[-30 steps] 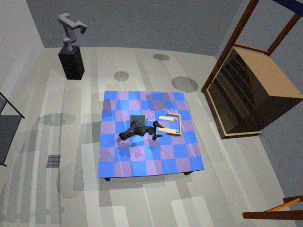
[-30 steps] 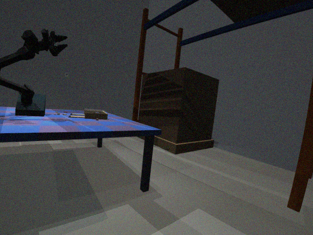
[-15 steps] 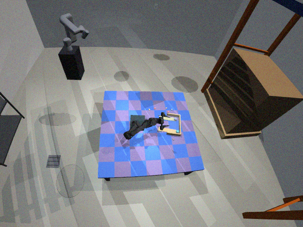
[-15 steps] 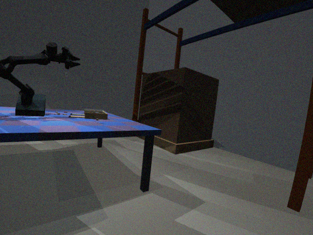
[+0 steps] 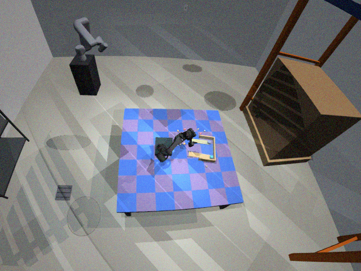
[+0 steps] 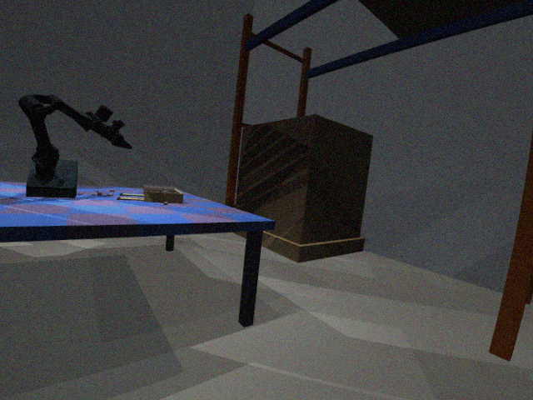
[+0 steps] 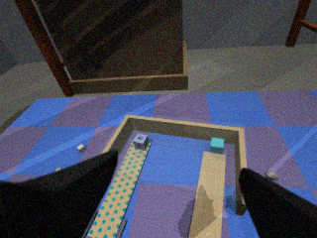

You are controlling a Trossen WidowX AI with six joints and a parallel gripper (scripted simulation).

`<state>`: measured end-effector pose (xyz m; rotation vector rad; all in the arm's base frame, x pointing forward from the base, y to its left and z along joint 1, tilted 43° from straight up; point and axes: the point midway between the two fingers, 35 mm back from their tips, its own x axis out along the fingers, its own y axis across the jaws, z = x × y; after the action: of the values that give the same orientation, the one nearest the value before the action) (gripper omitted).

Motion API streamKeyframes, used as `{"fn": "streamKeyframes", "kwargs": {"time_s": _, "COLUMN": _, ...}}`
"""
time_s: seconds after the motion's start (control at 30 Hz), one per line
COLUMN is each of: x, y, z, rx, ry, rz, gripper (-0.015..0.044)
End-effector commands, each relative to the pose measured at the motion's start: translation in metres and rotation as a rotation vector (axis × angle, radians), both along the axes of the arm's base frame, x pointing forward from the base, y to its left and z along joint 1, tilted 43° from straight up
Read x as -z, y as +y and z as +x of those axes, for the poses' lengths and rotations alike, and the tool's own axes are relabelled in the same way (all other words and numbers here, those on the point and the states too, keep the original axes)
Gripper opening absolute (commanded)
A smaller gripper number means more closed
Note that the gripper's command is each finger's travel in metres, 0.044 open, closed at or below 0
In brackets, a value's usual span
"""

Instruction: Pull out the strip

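Note:
The labelled cube (image 7: 141,141) (image 5: 208,142) is grey with a dark mark on top. It sits at the far end of a cream strip with teal dots (image 7: 121,190) (image 5: 200,141), at the left in the wrist view. A plain tan strip (image 7: 212,178) (image 5: 194,154) lies to the right, with a teal cube (image 7: 217,145) (image 5: 211,156) at its far end. Whether each cube rests fully on its strip is hard to tell. My gripper (image 7: 178,166) (image 6: 130,147) is open and empty, above the table on the near side of the cubes.
A low wooden frame (image 7: 183,128) (image 5: 215,148) (image 6: 163,197) surrounds the cubes on three sides; its near side is open and both strips stick out there. Small bits lie around, including a pale one (image 7: 81,148) at left and a grey one (image 7: 271,175) at right.

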<state>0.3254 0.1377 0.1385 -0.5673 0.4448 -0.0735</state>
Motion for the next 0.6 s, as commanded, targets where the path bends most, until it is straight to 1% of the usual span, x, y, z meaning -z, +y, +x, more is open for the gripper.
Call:
{"fn": "streamKeyframes", "kwargs": {"time_s": 0.0, "x": 0.0632, "y": -0.0164, "z": -0.0225, "rx": 0.022, "ry": 0.137, "rz": -0.169, "gripper": 0.04}}
{"fn": "streamKeyframes", "kwargs": {"time_s": 0.07, "x": 0.0714, "y": -0.0195, "z": -0.0262, "rx": 0.025, "ry": 0.156, "rz": -0.195, "gripper": 0.04}}
{"fn": "streamKeyframes", "kwargs": {"time_s": 0.57, "x": 0.0714, "y": -0.0195, "z": -0.0262, "rx": 0.025, "ry": 0.156, "rz": -0.195, "gripper": 0.04}}
